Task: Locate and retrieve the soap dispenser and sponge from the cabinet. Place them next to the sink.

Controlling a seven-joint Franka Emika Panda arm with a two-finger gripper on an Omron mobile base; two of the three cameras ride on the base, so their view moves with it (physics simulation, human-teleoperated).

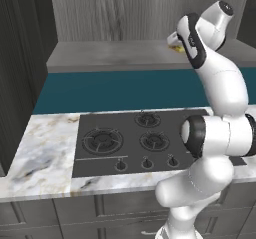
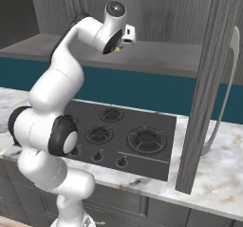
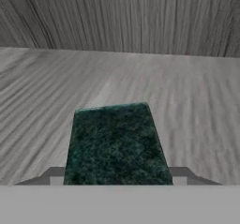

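The sponge (image 3: 117, 143) shows its dark green top and is held just above the light grey shelf (image 3: 187, 92) of the cabinet. My gripper (image 3: 117, 175) is shut on the sponge, with a finger pressed against each of its sides. From the base, the hand (image 1: 174, 40) reaches over the shelf (image 1: 110, 53), and a bit of the sponge's yellow (image 1: 175, 46) peeks out beside it. The right base view shows the hand (image 2: 124, 38) and the yellow edge (image 2: 116, 49) above the shelf (image 2: 161, 55). The soap dispenser and the sink are out of view.
Below the cabinet a black stovetop (image 1: 135, 138) is set into a marble counter (image 1: 45, 153) against a teal backsplash (image 1: 115, 90). An open dark cabinet door (image 2: 204, 88) with a long curved handle (image 2: 227, 93) stands to the right of the arm.
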